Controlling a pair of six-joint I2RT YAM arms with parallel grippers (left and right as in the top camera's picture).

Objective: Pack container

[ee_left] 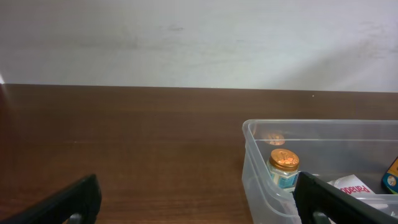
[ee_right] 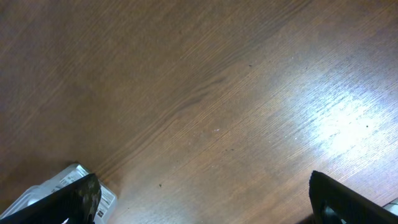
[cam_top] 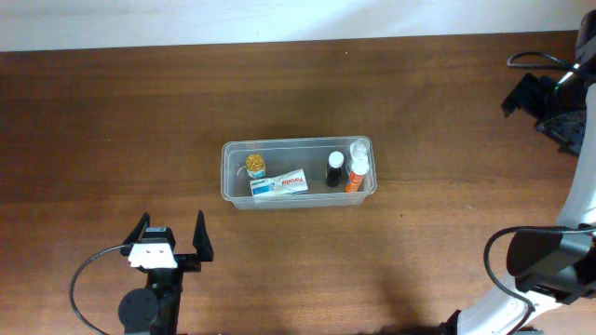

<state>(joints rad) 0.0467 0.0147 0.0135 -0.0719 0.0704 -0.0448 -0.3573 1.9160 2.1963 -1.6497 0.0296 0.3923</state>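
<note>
The container (cam_top: 298, 142) is a clear rectangular tub at the table's middle. Inside it are a small jar with a gold lid (cam_top: 255, 166), a white and blue box (cam_top: 280, 183), a black bottle (cam_top: 334, 169) and an orange bottle (cam_top: 355, 175) next to a clear-capped one (cam_top: 359, 149). My left gripper (cam_top: 172, 233) is open and empty, in front of the tub and to its left. In the left wrist view the gripper (ee_left: 196, 208) faces bare wood, with the tub (ee_left: 261, 177), jar (ee_left: 284, 163) and box (ee_left: 357, 186) at right. My right gripper (cam_top: 521, 93) is open and empty at the far right.
The right wrist view shows the open right gripper (ee_right: 205, 202) above bare brown wood, with a pale labelled object (ee_right: 74, 177) half hidden behind its left finger. A black cable (cam_top: 88, 279) loops by the left arm. The table's far edge meets a white wall (ee_left: 199, 43).
</note>
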